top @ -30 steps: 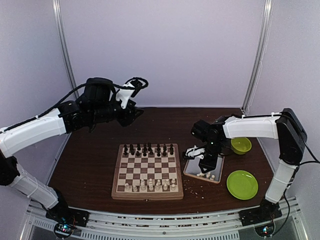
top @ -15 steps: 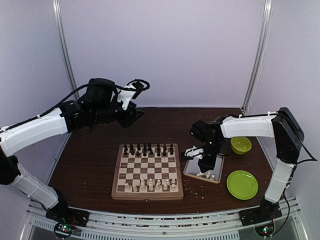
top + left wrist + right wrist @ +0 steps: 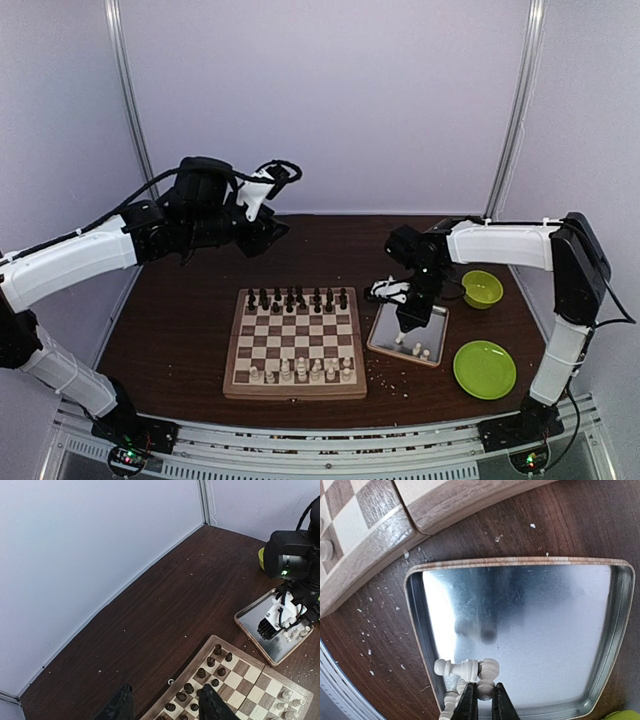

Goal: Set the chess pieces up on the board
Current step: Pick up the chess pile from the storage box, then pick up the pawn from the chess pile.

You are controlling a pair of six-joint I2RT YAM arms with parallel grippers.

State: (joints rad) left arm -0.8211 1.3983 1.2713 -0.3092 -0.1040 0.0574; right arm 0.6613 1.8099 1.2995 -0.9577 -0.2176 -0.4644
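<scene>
The board (image 3: 295, 390) lies at the table's middle, with cream-white chess pieces (image 3: 300, 370) along its near rows and dark pieces (image 3: 297, 298) along its far rows. My right gripper (image 3: 402, 332) hovers over a shiny metal tray (image 3: 385, 330) and is shut on one cream chess piece (image 3: 486, 689). More cream pieces (image 3: 462, 669) lie at the tray's (image 3: 530, 615) near edge, just beside my fingertips. My left gripper (image 3: 270, 230) is open and empty, high above the table behind the board's far left corner; in its wrist view (image 3: 167, 707) the fingers frame the dark pieces (image 3: 210, 661).
A green bowl (image 3: 482, 290) and a green plate (image 3: 484, 368) sit right of the tray. Pale crumbs are scattered on the dark table around the tray. The board's corner (image 3: 370, 535) lies close to the tray's left side. Walls enclose the back and sides.
My right gripper has risen a little and shifted slightly back over the tray, with the cream piece between its fingers. The left arm has barely moved.
</scene>
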